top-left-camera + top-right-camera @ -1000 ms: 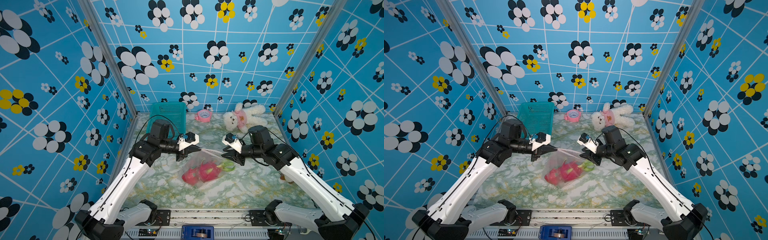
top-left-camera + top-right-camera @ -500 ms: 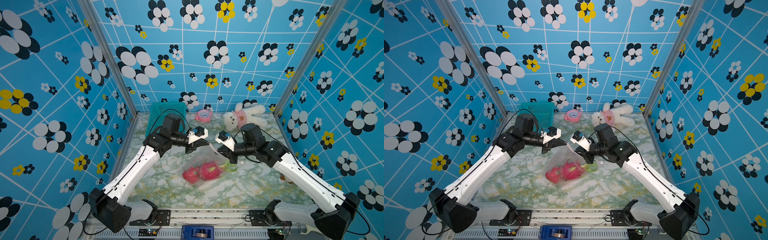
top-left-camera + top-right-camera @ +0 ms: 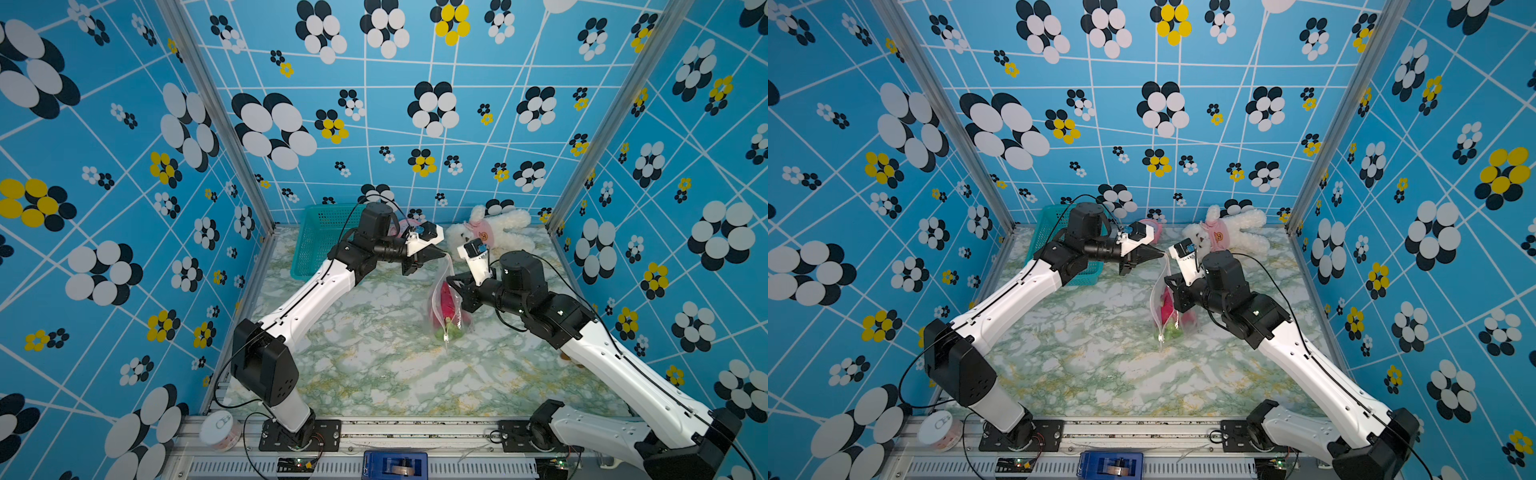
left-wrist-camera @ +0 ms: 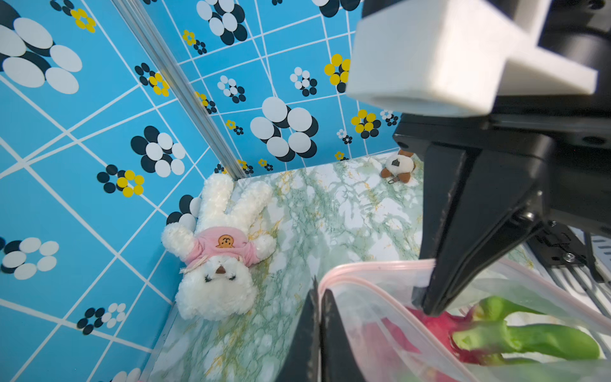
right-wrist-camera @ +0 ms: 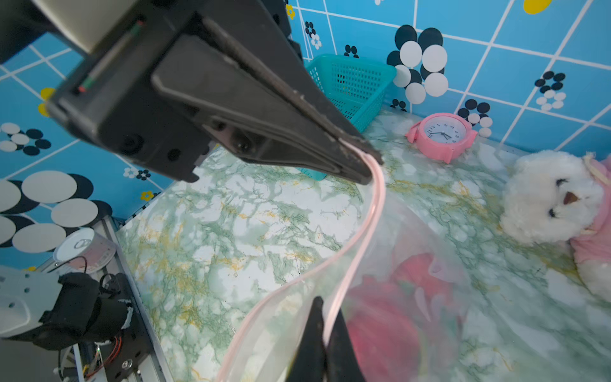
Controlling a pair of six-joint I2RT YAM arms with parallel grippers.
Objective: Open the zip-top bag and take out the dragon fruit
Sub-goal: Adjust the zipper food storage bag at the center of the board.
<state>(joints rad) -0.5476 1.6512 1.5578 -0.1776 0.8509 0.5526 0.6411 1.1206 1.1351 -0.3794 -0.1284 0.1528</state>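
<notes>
Clear crinkly plastic, the zip-top bag (image 3: 444, 328) hangs over the marble table (image 3: 374, 374), just right of centre, with the pink-and-green dragon fruit (image 3: 445, 303) inside it. The left gripper (image 3: 440, 255) has its jaws clamped on the far top end of the pale pink zip strip (image 5: 377, 198); the right gripper (image 3: 451, 280), just nearer, has its jaws pressed together on one lip of the bag, and the strip's two sides stand parted. A teal basket (image 3: 316, 241) sits far left.
</notes>
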